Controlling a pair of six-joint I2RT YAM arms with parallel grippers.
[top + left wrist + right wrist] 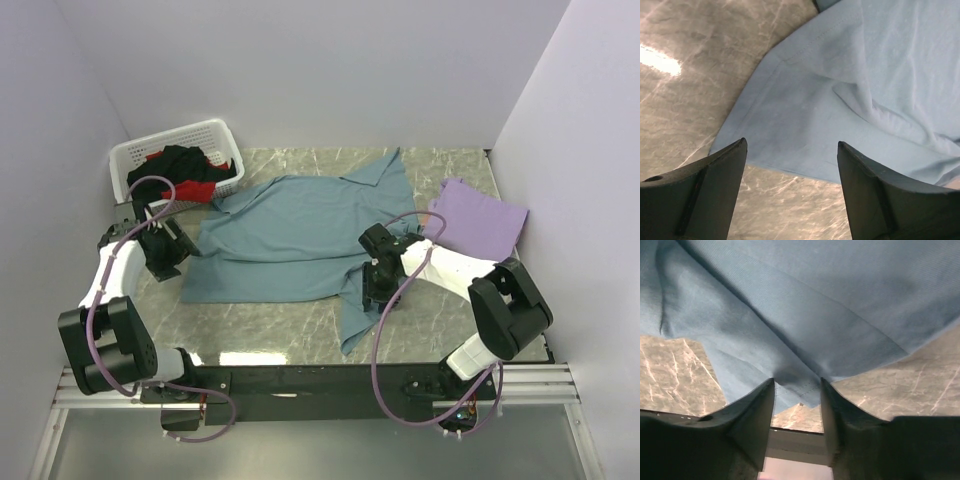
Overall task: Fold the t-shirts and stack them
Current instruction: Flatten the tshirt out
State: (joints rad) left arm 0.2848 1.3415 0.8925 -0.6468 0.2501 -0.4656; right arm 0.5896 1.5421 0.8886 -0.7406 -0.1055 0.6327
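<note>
Folding has hardly got past the first garment, as I read it. A lavender t-shirt [480, 220] lies folded flat at the far right corner of the worktop [280, 325] and looks like the base of the stack. The teal t-shirt [300, 225] is spread wrinkled across the middle of the worktop. One sleeve reaches toward the far edge and a tail of cloth trails toward the near edge. No fold shows in it yet. A black t-shirt [190, 162] and a red t-shirt [197, 190] sit crumpled in the white basket [175, 137] at the far left corner, not yet taken out.

The left jaws stand wide apart over the teal shirt's left corner, toward the worktop's left edge. They have hold of nothing; the hemmed corner lies flat below and between them.

The right jaws are at the shirt's near right part, roughly half open. They straddle a small ridge of teal cloth at its hem, and the cloth appears to meet both inner faces. Whether it is truly clamped I cannot tell.

By my estimate about a quarter of the job is done. The teal shirt has to be folded and set on the lavender one, and then the black and red shirts need the same.
</note>
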